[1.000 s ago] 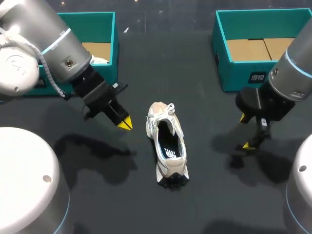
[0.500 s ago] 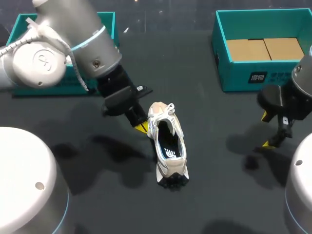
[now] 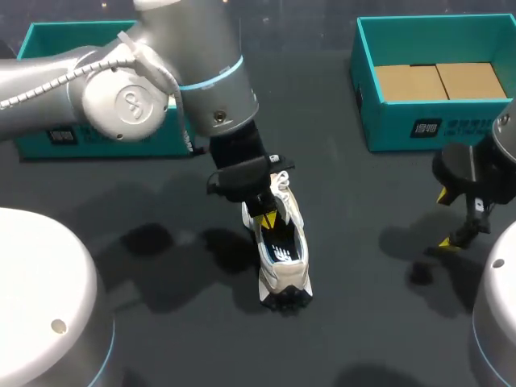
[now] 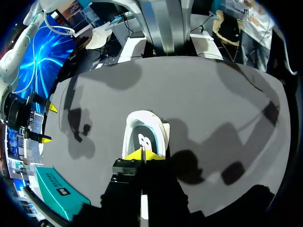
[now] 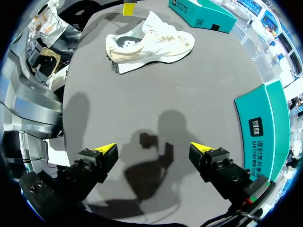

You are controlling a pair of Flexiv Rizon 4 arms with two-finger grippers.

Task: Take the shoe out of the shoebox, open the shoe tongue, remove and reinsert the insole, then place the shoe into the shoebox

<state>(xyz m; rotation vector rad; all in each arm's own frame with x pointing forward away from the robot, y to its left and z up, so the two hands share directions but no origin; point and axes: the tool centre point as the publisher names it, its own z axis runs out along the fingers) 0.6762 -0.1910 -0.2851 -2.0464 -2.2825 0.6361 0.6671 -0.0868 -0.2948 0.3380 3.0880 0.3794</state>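
Note:
A white and beige shoe point(image 3: 280, 246) lies on its sole in the middle of the dark table, heel toward me, its dark insole point(image 3: 282, 251) showing in the opening. My left gripper point(image 3: 270, 219) is shut and hovers just over the tongue end of that opening, with nothing seen between its tips. In the left wrist view the closed tips point(image 4: 142, 153) sit right above the shoe point(image 4: 144, 132). My right gripper point(image 3: 450, 219) stands open over bare table well to the shoe's right. Its wrist view shows wide-spread fingers point(image 5: 154, 149) and the shoe point(image 5: 151, 40) far ahead.
A teal shoebox point(image 3: 435, 121) with a cardboard floor stands at the back right, close behind my right gripper. A second teal shoebox point(image 3: 48, 137) at the back left is largely hidden by my left arm. Two white robot bases fill the near corners.
My left arm swung right from beside the shoe to over its opening, staying shut. My right gripper drew back to the right, staying open.

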